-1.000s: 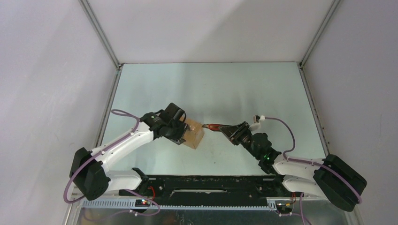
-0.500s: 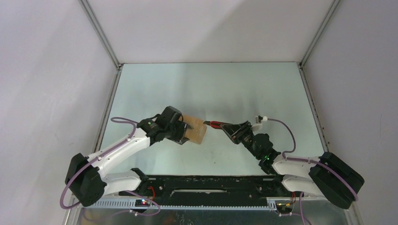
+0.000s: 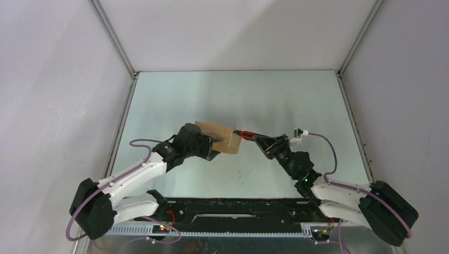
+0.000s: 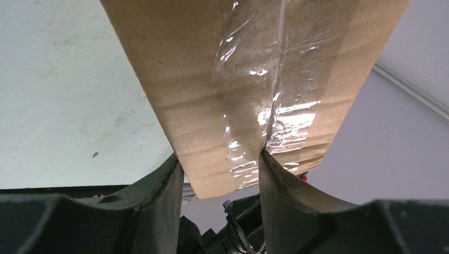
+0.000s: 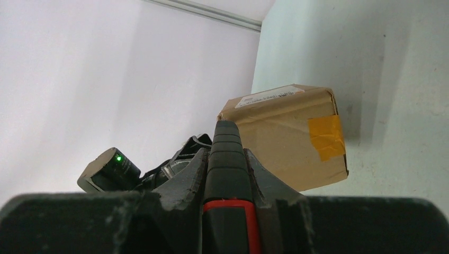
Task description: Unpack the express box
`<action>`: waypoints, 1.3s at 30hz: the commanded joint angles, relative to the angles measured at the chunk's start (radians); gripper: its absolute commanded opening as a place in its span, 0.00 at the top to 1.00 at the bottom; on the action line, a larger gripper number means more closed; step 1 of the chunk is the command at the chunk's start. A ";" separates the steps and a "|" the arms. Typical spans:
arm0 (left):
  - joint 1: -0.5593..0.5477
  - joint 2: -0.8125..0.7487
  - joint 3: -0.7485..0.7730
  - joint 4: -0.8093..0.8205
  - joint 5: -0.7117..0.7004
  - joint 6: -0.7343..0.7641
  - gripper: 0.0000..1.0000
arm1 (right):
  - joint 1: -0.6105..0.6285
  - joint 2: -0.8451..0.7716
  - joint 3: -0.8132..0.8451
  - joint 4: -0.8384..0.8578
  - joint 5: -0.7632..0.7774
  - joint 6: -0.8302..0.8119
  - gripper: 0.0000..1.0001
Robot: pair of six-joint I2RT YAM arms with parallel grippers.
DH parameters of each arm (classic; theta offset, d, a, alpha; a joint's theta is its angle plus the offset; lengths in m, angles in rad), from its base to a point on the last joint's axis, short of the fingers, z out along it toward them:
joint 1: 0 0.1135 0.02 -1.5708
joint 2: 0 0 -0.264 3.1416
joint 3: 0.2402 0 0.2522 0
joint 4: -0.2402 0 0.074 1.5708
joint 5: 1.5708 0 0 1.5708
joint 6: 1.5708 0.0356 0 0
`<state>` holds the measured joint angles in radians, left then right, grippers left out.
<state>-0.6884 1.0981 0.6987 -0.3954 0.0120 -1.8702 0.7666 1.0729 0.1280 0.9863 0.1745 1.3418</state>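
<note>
Centrally in the overhead frame, one small brown cardboard express box [image 3: 217,137] is clamped at its lower end by the left gripper [image 4: 219,159], over the pale green table [image 3: 238,100].

Seen from the wrists, the box carries one glossy strip of clear tape [image 4: 259,79] down a seam, one orange tape patch [image 5: 325,136] and one white label [image 5: 270,95] on its top face. The right gripper [image 5: 225,153] pinches one red-and-black utility knife [image 5: 226,174] tightly between narrow fingers. The knife's tip lies just beside the box's right end; whether they touch cannot be told.
</note>
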 commanded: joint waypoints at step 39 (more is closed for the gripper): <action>-0.165 0.001 0.303 -0.276 -0.159 0.241 0.97 | 0.165 -0.361 0.222 -0.710 0.028 -0.303 1.00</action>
<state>-0.8162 1.0668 0.8509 -0.6014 -0.1482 -1.7111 0.9104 0.6998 0.3248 0.3946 0.2447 1.0863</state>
